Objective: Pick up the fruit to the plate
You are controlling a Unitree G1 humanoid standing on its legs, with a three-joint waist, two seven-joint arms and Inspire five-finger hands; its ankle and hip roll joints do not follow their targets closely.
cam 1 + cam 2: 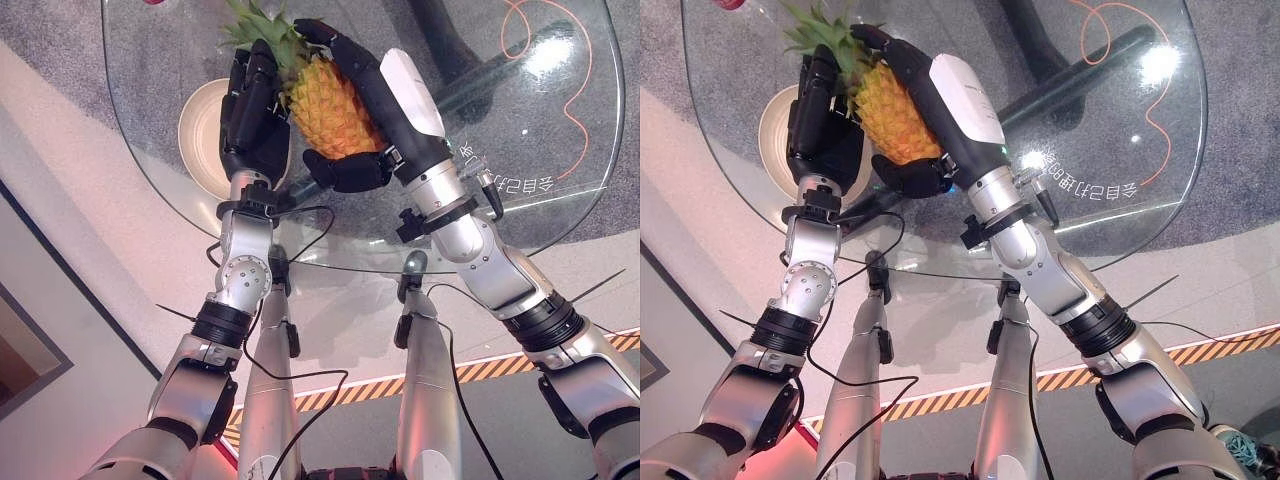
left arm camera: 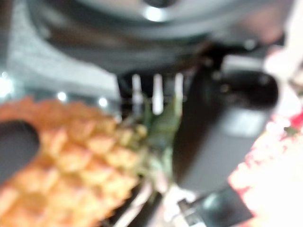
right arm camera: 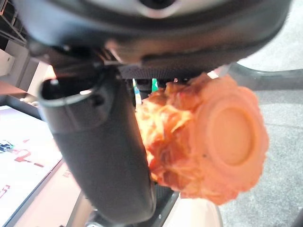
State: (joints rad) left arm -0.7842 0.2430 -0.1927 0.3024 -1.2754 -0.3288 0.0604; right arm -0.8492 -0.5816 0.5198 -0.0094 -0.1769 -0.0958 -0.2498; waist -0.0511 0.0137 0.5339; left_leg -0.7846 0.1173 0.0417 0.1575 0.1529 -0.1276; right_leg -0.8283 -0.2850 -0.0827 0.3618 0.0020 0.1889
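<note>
An orange pineapple [image 1: 325, 110] with a green leafy crown is held between my two hands well above the glass table. My right hand [image 1: 375, 95] is shut on it, fingers curled over its far side and thumb [image 1: 345, 170] under its base [image 3: 222, 137]. My left hand [image 1: 255, 115] presses flat against its other side with straight fingers. Under the left hand a cream plate [image 1: 200, 125] lies on the table, partly hidden. The pineapple sits just right of the plate. Its skin [image 2: 71, 156] shows close up in the left wrist view.
The round glass table [image 1: 350, 255] has its near edge just in front of my wrists. An orange cord [image 1: 580, 90] loops at the far right. A dark table leg [image 1: 500, 75] shows through the glass. A small red thing [image 1: 730, 3] sits at the far edge.
</note>
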